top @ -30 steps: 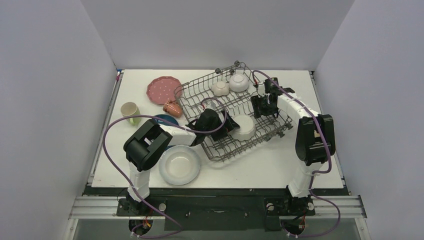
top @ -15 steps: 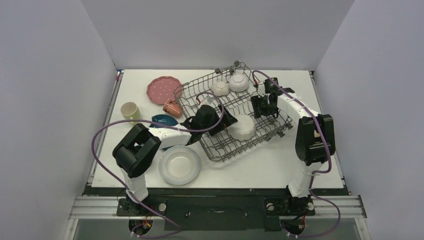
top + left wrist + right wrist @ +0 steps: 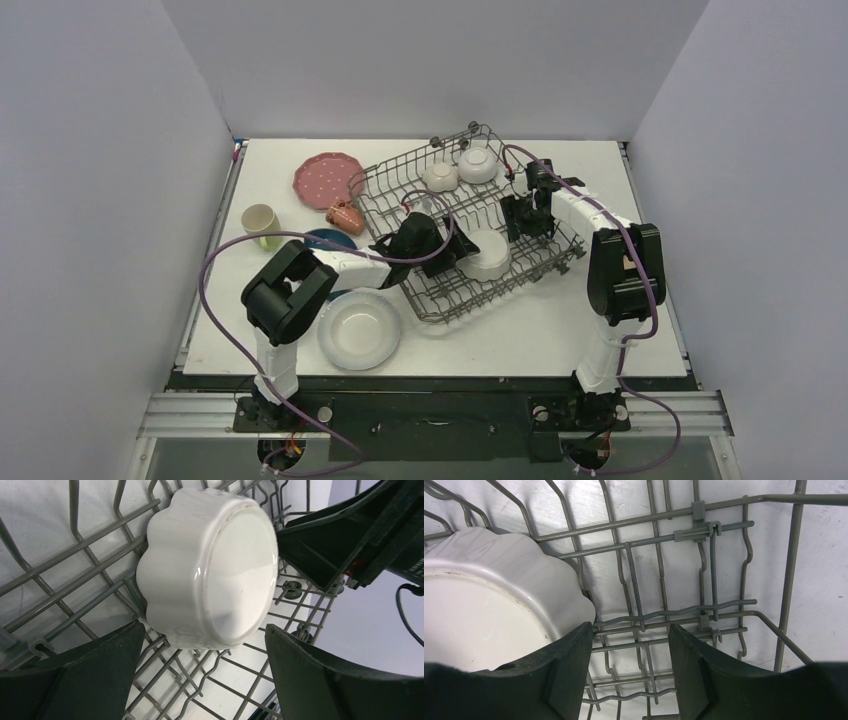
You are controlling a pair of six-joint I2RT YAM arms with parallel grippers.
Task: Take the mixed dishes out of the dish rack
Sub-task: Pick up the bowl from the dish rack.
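In the dish rack (image 3: 696,531), the left hand (image 3: 200,680) is spread wide before the fluted white bowl (image 3: 215,565), and the right hand (image 3: 630,680), only half open, hangs just beside it.

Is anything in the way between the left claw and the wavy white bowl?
No, nothing visible. The open left gripper faces the white bowl directly, its fingers spread to either side. The dish rack wires only lie underneath the bowl.
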